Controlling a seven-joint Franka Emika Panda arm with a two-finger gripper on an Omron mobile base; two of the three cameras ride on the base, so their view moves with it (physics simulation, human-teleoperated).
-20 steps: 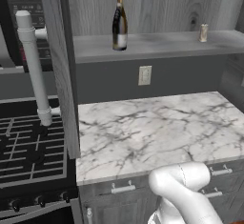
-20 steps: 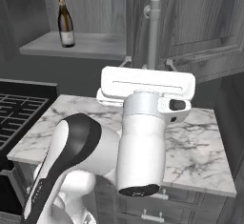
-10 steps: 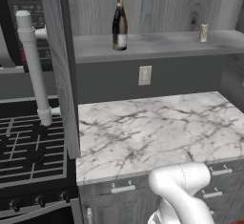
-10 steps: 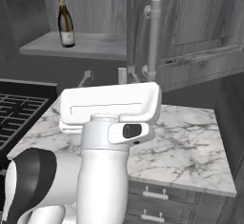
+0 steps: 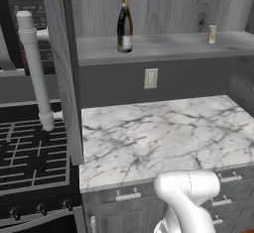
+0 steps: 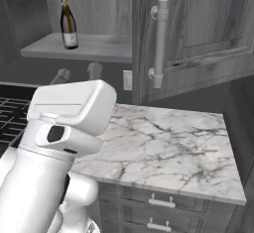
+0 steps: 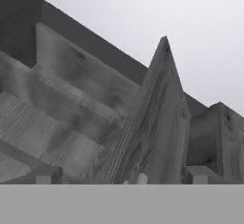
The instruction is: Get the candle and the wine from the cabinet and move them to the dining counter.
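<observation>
the cabinet stands open, wine and candle shelved well apart; my claw gapes empty (a hasty reach could topple the bottle).

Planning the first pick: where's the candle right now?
In the left base view, the candle stands at the right end of the open cabinet shelf, well right of the wine.

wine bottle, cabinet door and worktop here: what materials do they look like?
Wine bottle: dark glossy glass by its sheen, gold foil on the neck, pale label that looks like paper.
Cabinet door: dark grey wood with visible grain, matte; its tubular handle looks like pale metal, possibly painted.
Worktop: white stone with grey veins, marble-like, smooth.
</observation>
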